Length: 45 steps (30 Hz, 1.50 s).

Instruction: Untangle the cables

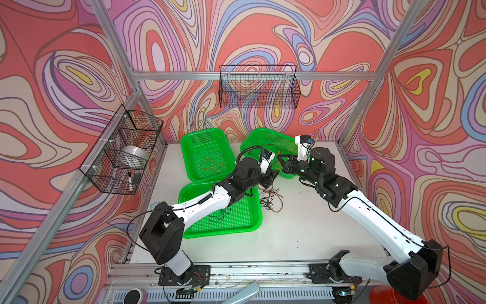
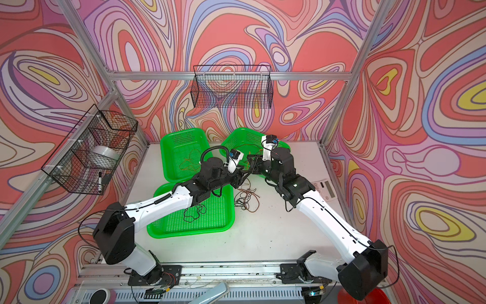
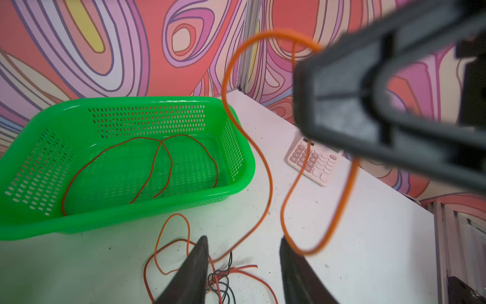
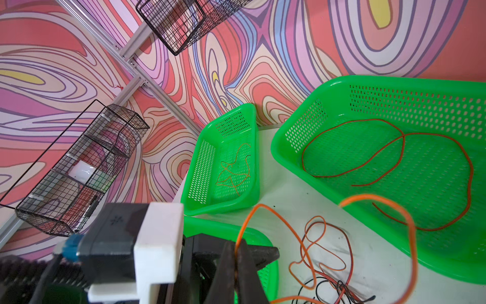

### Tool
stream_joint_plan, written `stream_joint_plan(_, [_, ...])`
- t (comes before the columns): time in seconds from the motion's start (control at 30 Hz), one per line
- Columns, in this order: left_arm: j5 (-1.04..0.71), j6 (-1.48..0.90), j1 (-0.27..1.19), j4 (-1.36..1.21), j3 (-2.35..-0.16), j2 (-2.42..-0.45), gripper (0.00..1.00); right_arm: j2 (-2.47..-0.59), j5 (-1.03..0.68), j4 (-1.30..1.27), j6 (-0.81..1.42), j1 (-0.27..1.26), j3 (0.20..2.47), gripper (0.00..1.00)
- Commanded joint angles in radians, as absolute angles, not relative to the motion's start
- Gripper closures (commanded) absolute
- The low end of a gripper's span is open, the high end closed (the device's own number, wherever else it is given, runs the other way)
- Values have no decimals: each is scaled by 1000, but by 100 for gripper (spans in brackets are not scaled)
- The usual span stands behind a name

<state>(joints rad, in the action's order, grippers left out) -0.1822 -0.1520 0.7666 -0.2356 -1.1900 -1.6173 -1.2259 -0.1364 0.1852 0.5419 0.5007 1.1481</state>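
Note:
A tangle of orange, red-brown and black cables (image 1: pixel 271 197) (image 2: pixel 247 197) lies on the white table between the arms. My right gripper (image 4: pixel 237 243) is shut on an orange cable (image 4: pixel 260 204) and holds it above the tangle. That cable (image 3: pixel 268 168) hangs in long loops down to the pile. My left gripper (image 3: pixel 244 239) hovers well above the tangle (image 3: pixel 221 276) with its jaws apart. One orange strand passes between them and a loop brushes one finger. In both top views the two grippers (image 1: pixel 273 176) (image 2: pixel 249 163) nearly meet.
Three green baskets stand nearby. The back left one (image 1: pixel 202 130) holds an orange cable, the back right one (image 3: pixel 157 100) a red-brown cable (image 3: pixel 163 163), and the front one (image 1: pixel 260 218) a black cable. A pink calculator (image 3: pixel 313 163) lies at the right. Wire baskets (image 1: pixel 259 86) hang on the walls.

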Motion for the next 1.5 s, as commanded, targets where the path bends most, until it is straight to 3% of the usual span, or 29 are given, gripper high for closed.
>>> stream_joint_plan(0.0, [-184,-167,776,-281,-1242,-1633,69,-1203,-128,225,517,506,1169,100])
stream_joint_plan(0.17, [-197,-154,779,-270,-1261,-1631,100,-1178,-122,235,497,507,1169,100])
stream_joint_plan(0.37, [-248,-124,788,-232,-1302,-1593,100,-1145,-94,259,407,505,1172,99])
stream_joint_plan(0.47, [-258,-98,800,-182,-1344,-1572,100,-1130,-54,298,348,503,1184,76])
stream_joint_plan(0.73, [-245,-11,825,-5,-1507,-1543,100,-1070,37,320,231,498,1127,39])
stream_joint_plan(0.97, [-229,27,827,129,-1659,-1557,100,-987,79,265,178,485,1015,24])
stream_joint_plan(1.1, [-230,57,827,190,-1739,-1567,100,-973,241,315,176,444,999,20])
stream_joint_plan(1.27, [-236,71,827,253,-1832,-1586,100,-916,73,254,157,311,931,17])
stream_joint_plan(1.47, [-254,81,831,293,-1914,-1607,100,-988,-331,46,148,308,802,19])
